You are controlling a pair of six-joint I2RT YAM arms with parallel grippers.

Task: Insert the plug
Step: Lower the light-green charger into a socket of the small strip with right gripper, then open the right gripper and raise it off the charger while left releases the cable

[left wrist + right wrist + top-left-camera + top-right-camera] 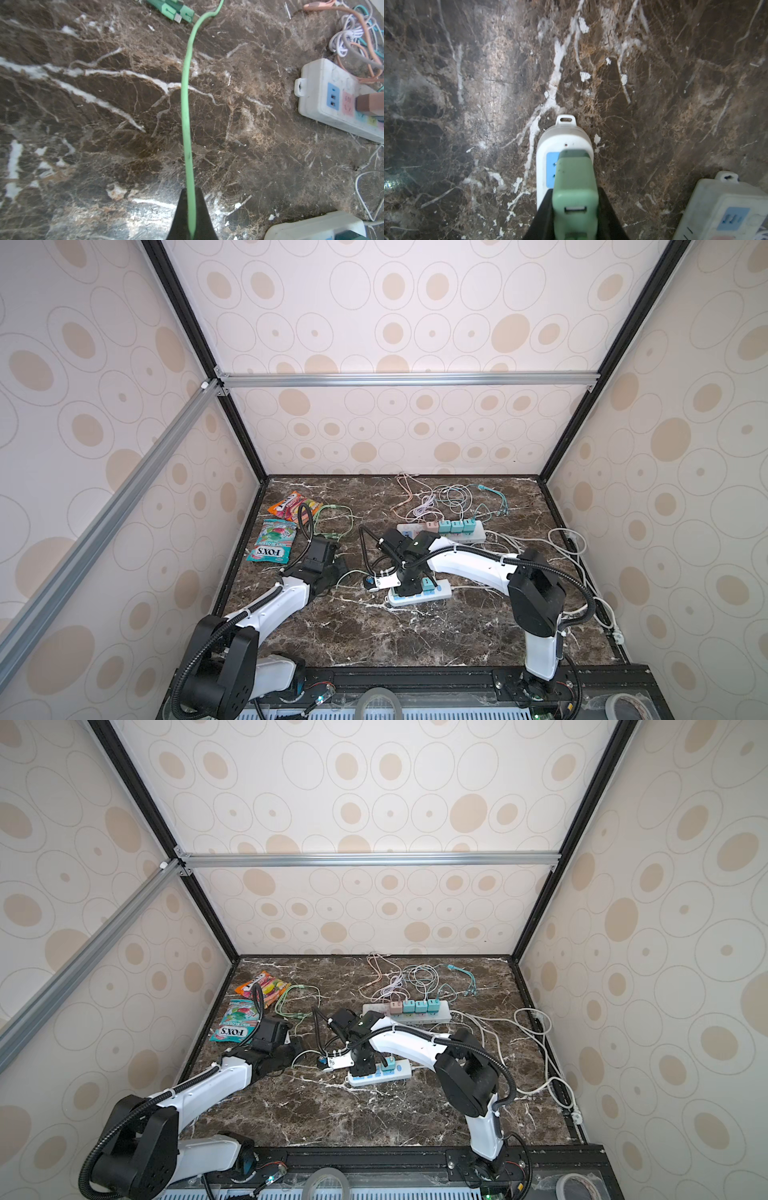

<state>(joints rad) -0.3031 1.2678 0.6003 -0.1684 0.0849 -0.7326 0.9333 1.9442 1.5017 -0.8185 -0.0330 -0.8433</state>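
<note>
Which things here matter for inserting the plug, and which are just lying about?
In the job: green plug, held by the right gripper; near power strip; green cable, pinched by the left gripper.
Lying about: Fox's candy bag; orange candy bag; far power strip; tangled cables behind it.

Soft, even light in both top views for you; the walls glow bright, and the wide lens stretches them toward the edges. The marble tabletop shows pale sheen and only faint shadows. In your wrist views the green plug and green cable blur near the lens; one hazy margin, possibly a reflection.
</note>
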